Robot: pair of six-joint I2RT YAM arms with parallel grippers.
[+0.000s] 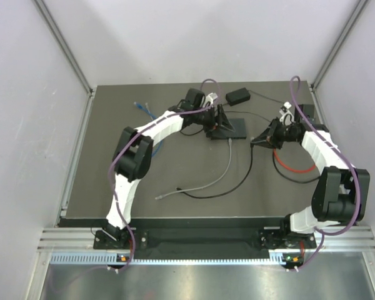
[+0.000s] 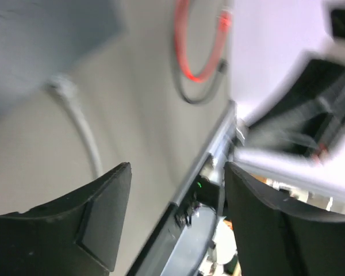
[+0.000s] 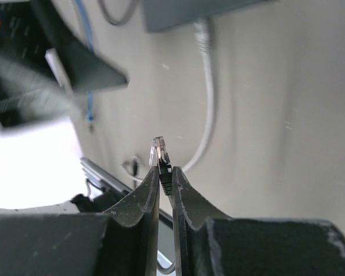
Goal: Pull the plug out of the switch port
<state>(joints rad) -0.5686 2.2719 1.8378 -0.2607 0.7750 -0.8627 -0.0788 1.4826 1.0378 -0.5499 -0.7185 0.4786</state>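
Dark grey and flat, the switch (image 1: 236,129) is lying on the matte table (image 1: 112,187), just toward one o'clock from its middle. A pale grey cable (image 1: 228,165) is sitting in a socket on its six o'clock edge and curving away toward seven o'clock. The left gripper (image 2: 177,169) is hovering at the switch's nine o'clock side, its black wedge-shaped fingers spread wide with nothing between them. At four o'clock of the switch, well apart from it, the right gripper (image 3: 165,172) is pinching its fingers together on the plug (image 3: 159,154), a clear tip on a black boot, free of any socket. Its thin black cord (image 1: 250,169) is trailing toward six o'clock. A chunky black adapter block (image 1: 237,95) is resting at twelve o'clock of the switch, a glossy red cable (image 1: 294,167) is looping at four o'clock, and a blue cable (image 1: 147,110) is lying at ten o'clock
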